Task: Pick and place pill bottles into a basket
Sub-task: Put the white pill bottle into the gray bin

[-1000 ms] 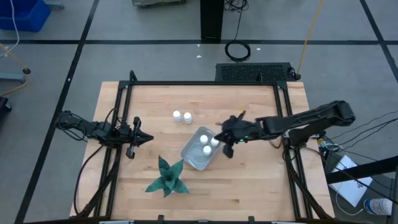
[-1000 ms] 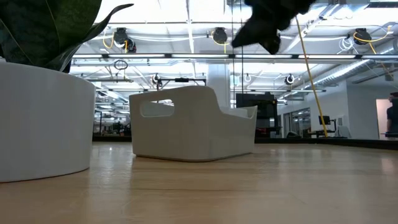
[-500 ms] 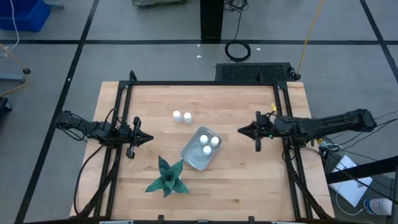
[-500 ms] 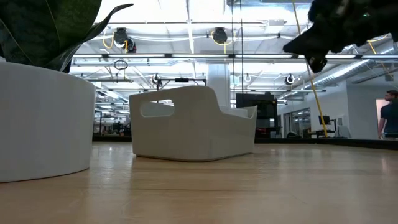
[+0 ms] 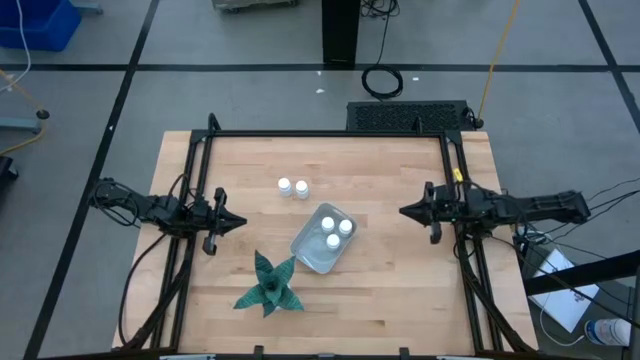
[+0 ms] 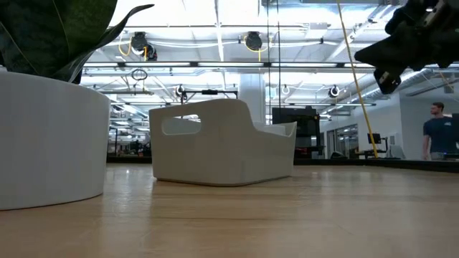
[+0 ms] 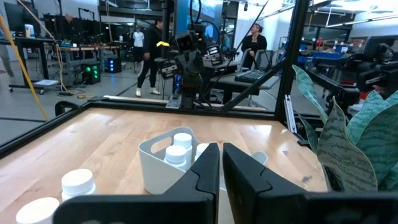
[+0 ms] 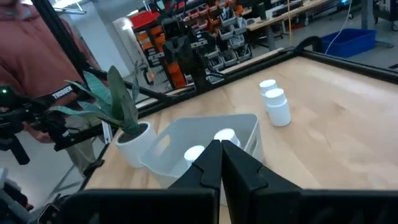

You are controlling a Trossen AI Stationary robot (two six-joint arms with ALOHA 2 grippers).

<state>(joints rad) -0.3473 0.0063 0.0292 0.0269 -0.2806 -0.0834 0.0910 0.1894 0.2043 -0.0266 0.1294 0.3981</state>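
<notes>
Three pill bottles in the basket (image 5: 318, 244), two outside it; your pincers both closed and empty.

You see the basket near the middle of the worktop (image 5: 390, 290), holding three pill bottles (image 5: 333, 232) with white caps up. Two more pill bottles (image 5: 293, 187) stand upright side by side on the bare wood beyond the basket's far-left corner, near it but apart from it. The potted plant (image 5: 268, 284) sits just beside the basket's near-left end. Your right pincer (image 5: 405, 211) hangs above the worktop's right edge, well apart from the basket, fingers pressed together on nothing. Your left pincer (image 5: 240, 222) waits at the left edge, likewise closed and empty.
</notes>
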